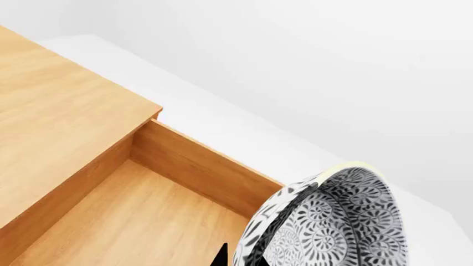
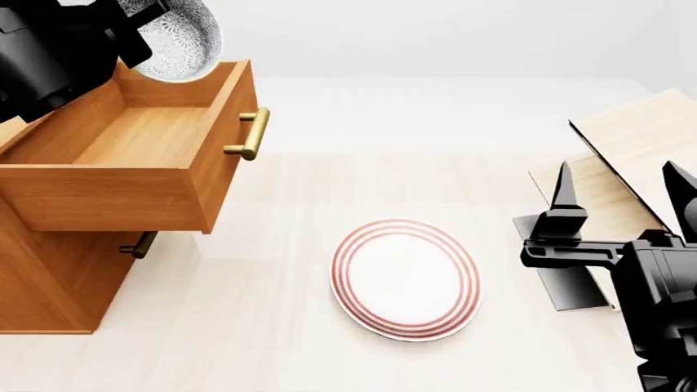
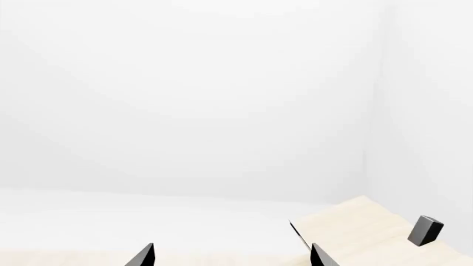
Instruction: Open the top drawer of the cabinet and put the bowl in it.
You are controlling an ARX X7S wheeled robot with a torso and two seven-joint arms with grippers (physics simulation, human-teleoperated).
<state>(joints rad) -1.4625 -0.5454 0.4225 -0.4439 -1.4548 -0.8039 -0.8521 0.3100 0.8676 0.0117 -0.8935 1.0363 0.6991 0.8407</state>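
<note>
The cabinet (image 2: 44, 278) stands at the left with its top drawer (image 2: 130, 135) pulled out, brass handle (image 2: 253, 135) facing the plate. The inside of the drawer (image 1: 148, 216) holds nothing. My left gripper (image 2: 130, 33) is shut on the rim of the speckled bowl (image 2: 179, 37), which hangs tilted above the drawer's far side. In the left wrist view the bowl (image 1: 333, 221) sits on edge between my fingertips (image 1: 247, 257), just past the drawer's wall. My right gripper (image 2: 616, 167) is open and holds nothing, far right, near the rack.
A white plate with red rings (image 2: 406, 278) lies on the pale table in the middle. A pale tilted-board rack (image 2: 632, 163) on a black base stands at the right, behind my right gripper (image 3: 232, 255). A lower drawer's handle (image 2: 139, 245) shows under the open drawer.
</note>
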